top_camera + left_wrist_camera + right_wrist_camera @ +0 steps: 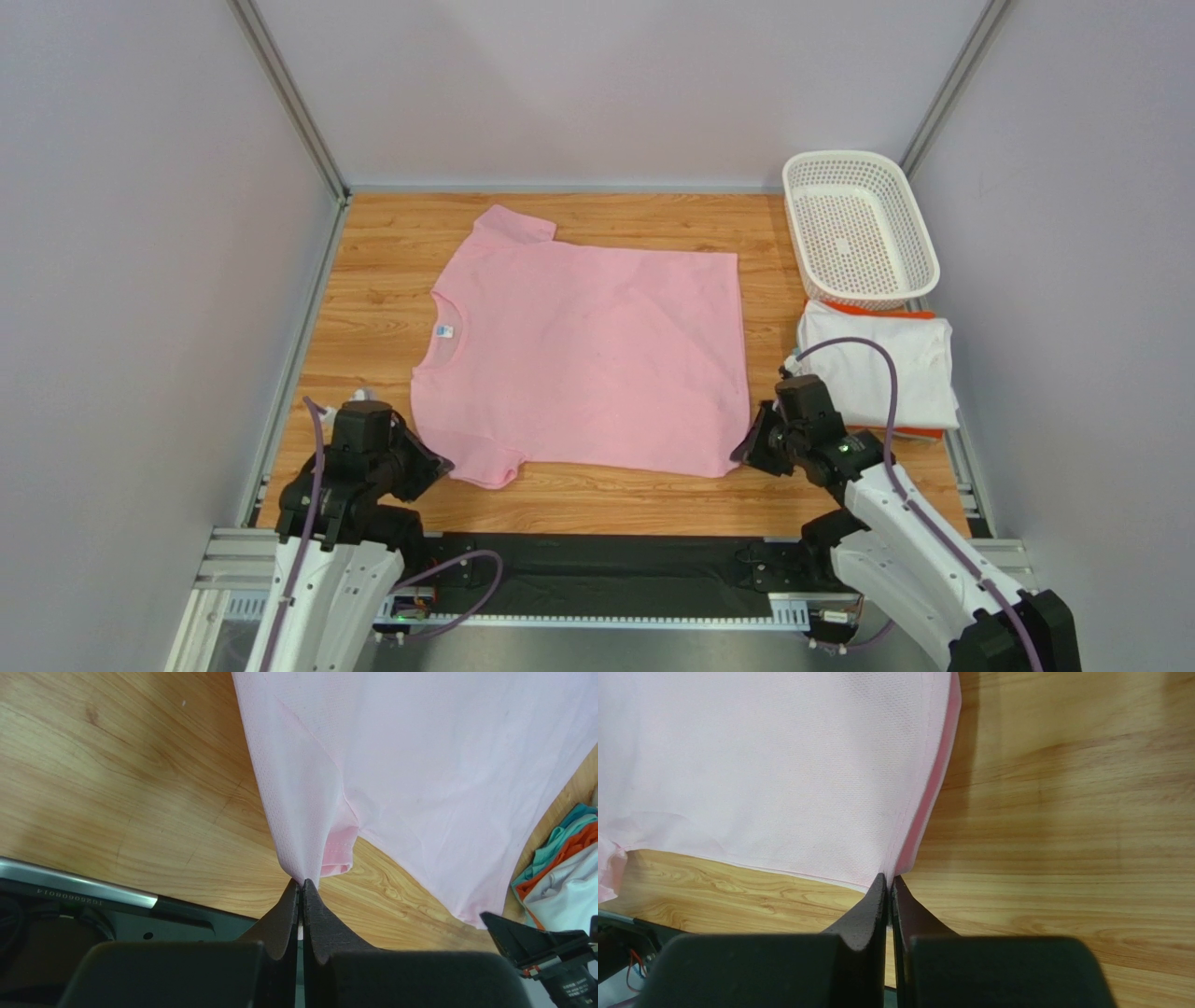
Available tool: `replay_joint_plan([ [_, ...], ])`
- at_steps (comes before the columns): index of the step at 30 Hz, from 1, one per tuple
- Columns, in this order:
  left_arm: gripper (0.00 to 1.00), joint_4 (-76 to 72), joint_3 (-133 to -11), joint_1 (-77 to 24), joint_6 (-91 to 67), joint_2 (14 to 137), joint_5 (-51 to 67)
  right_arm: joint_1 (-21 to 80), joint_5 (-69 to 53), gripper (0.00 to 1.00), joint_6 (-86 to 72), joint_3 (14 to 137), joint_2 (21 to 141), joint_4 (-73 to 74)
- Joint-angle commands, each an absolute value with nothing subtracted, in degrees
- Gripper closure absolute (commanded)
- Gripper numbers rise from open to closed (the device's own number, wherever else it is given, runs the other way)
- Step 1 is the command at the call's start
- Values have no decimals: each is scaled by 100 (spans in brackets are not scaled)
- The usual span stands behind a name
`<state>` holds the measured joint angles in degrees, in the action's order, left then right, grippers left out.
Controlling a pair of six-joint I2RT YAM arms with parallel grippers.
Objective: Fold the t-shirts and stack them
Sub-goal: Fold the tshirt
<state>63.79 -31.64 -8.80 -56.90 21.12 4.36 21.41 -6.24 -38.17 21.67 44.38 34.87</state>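
The light pink t-shirt lies spread flat on the wooden table, collar to the left, hem to the right. My left gripper is shut on its near-left edge by the near sleeve; in the left wrist view the cloth rises out of the closed tips. My right gripper is shut on the near-right hem corner, and in the right wrist view the pink cloth is pinched there. The white t-shirt with orange trim lies folded at the right.
A white perforated plastic basket stands at the back right, just behind the folded white shirt. Grey walls close in left, right and back. A black strip runs along the table's near edge between the arm bases.
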Motion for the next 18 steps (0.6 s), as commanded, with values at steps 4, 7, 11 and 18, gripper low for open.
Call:
replay_joint_plan([
  [4,100,6847,-3472,-853,-5845,1486,413,2250,-835,100,-4017,2311,4184,3858],
  [7,100,6593,-3402,-853,-5827,1441,465,2259,-817,100,-3956,2417,4218,3858],
  [11,100,6074,-3357,-853,-5731,1862,755,2259,-659,99,-3859,2645,4377,3841],
  [18,100,5239,-3594,-853,-5625,2592,501,2241,-344,99,-3621,3181,4886,3788],
])
